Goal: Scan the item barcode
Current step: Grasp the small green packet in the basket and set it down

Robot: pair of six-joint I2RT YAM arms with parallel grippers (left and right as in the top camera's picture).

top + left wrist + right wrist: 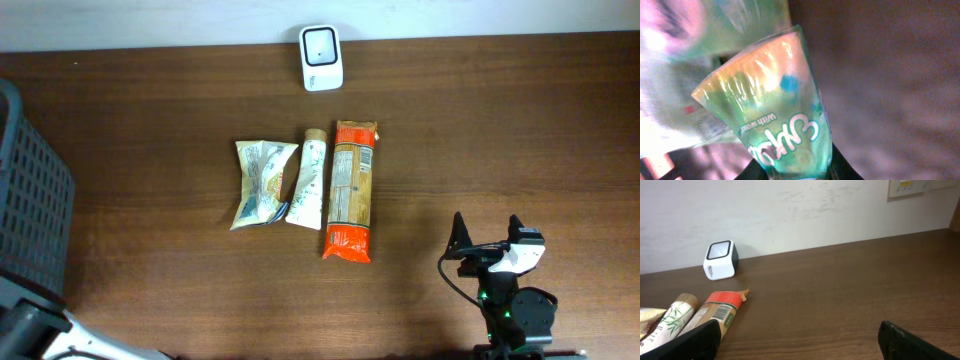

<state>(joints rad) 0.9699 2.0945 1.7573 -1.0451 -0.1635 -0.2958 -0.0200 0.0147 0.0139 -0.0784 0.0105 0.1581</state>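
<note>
In the left wrist view a green see-through packet (775, 115) with white lettering stands in the middle of the frame. My left gripper (797, 171) is shut on its lower end, with a dark finger (846, 170) pressed against each side. No barcode shows on it. The white scanner (321, 58) stands at the table's far edge and appears as the scanner (720, 260) in the right wrist view. My right gripper (490, 235) stands open over bare wood at the front right, nothing between its fingers (912, 341). The overhead view does not show the left gripper.
An orange packet (352, 190) with a barcode label, a cream tube (309, 180) and a pale crumpled packet (260, 182) lie side by side mid-table. A dark mesh basket (30, 200) sits at the left edge. A wall runs behind the scanner.
</note>
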